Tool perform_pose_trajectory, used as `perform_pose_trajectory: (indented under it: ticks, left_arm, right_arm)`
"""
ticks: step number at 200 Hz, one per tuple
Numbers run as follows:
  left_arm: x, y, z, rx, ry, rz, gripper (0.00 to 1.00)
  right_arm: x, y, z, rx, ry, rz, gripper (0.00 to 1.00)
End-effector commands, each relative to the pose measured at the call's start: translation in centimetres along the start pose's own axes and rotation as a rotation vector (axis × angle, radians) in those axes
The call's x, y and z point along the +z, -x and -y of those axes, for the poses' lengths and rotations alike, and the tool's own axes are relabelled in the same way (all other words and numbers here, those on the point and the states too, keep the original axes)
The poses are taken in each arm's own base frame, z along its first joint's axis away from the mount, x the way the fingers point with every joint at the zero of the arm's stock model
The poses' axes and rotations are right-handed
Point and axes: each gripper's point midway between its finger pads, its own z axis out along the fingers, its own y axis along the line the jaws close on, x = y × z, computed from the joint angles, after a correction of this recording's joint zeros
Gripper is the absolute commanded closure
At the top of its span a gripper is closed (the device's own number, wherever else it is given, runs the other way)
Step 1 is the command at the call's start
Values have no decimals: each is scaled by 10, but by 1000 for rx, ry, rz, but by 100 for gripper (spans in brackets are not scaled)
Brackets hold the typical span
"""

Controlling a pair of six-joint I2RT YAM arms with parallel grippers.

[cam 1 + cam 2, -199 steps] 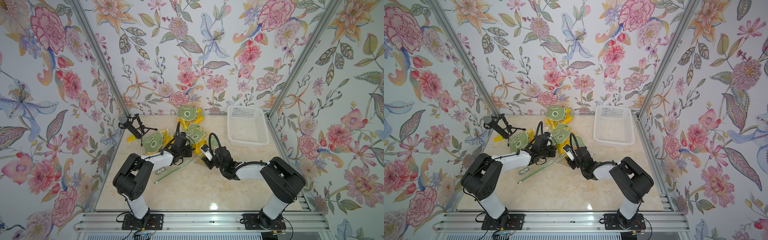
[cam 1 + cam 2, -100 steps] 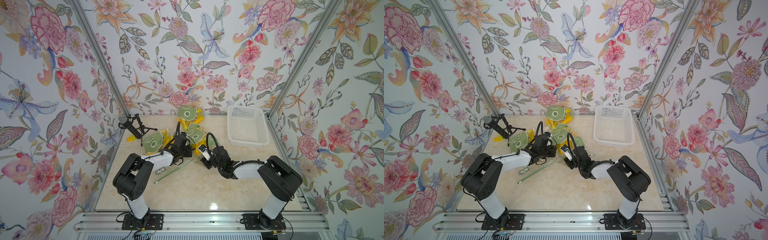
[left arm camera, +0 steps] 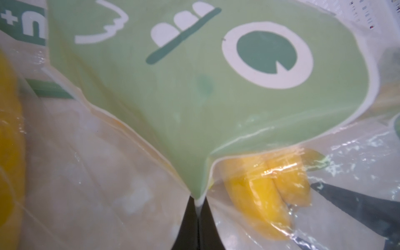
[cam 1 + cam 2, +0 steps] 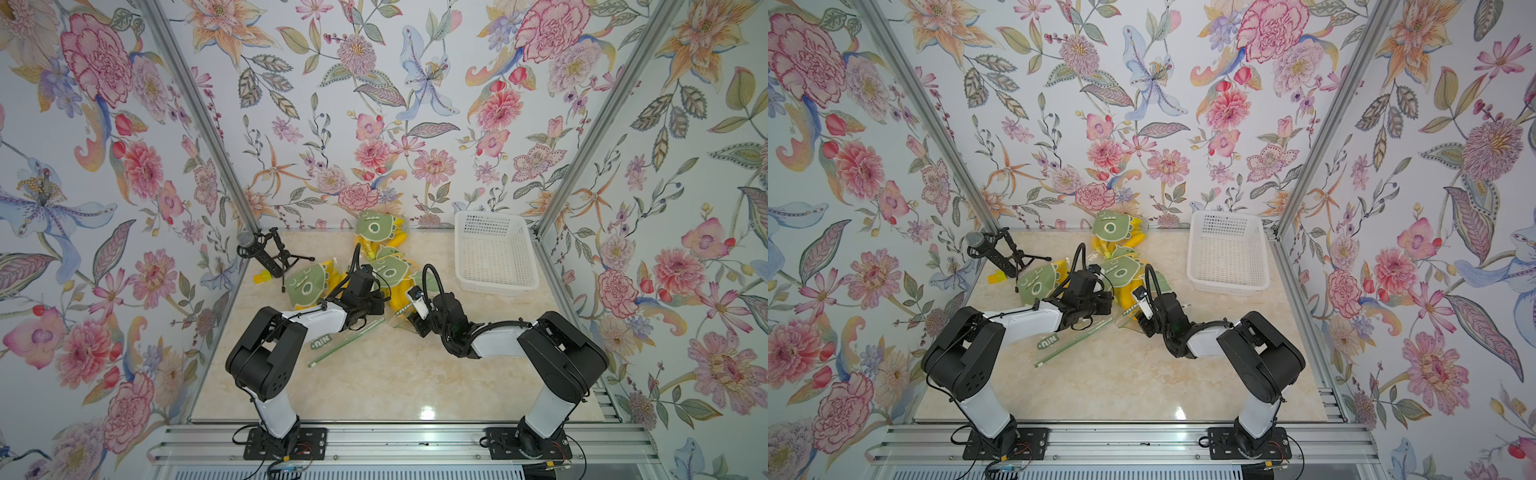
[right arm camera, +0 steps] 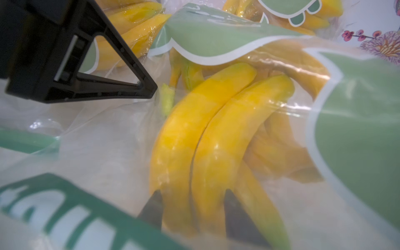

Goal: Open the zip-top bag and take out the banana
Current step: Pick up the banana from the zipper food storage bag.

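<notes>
Plastic bag (image 3: 194,112) in tight left hand (image 3: 198,204); right hand (image 5: 192,205) astride banana (image 5: 227,121).

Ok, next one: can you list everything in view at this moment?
held bag: one, clear with green print, centre of table
other bags: two, same print, heaped behind and beside it
bananas: several, yellow, inside the bags
basket: one, white, back right, empty
mic on stand: one, black, back left
table: one, beige marble
left gripper: black, shut on held bag's film
right gripper: black, fingers either side of bananas, grip unclear
</notes>
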Motion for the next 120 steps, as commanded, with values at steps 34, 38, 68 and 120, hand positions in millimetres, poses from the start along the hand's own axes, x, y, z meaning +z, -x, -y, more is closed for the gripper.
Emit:
perform_pose_trajectory:
  ticks: [34, 38, 68, 120]
  left_arm:
    - [-4, 6, -1, 1, -4, 26, 100]
    - [-4, 6, -1, 0, -7, 27, 100]
    - [-5, 8, 1, 2, -10, 34, 100]
    - [-7, 7, -13, 10, 69, 31, 100]
  right_arm:
    - [20, -4, 11, 26, -63, -70, 57]
    - [22, -5, 10, 21, -65, -77, 57]
    - [35, -14, 13, 8, -88, -126, 57]
    - [14, 13, 3, 6, -48, -46, 78]
